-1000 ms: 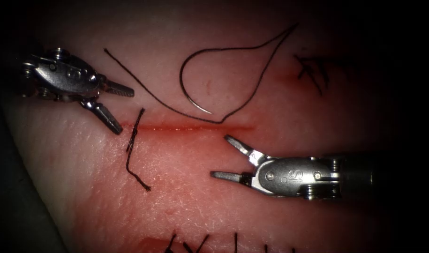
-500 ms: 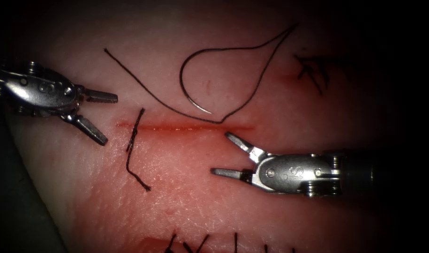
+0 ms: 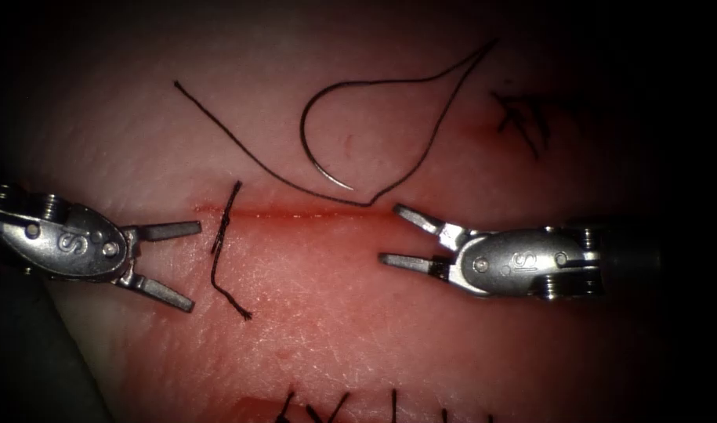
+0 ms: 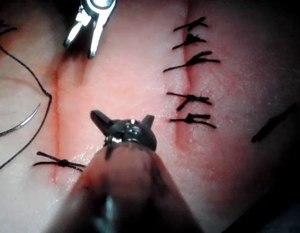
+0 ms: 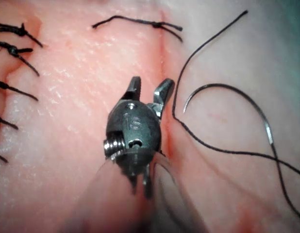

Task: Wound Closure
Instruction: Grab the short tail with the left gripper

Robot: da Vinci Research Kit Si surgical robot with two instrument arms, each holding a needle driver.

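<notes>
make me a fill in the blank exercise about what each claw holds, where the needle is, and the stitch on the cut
The left claw stands open and holds ____.
The right claw has its jaws ____ and grips no thread.
The needle lies loose on the ____, above the cut, not driven in.
A tied stitch crosses the cut near its ____ end.

Missing words: nothing; open; tissue; left

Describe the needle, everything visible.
The needle is a thin, dark, curved metal wire with a pale, shiny tip, lying flat and free on the tissue, not in it, above the cut in the endoscope view. The thread trails from its blunt end in a loop. Neither hand holds it.
</notes>
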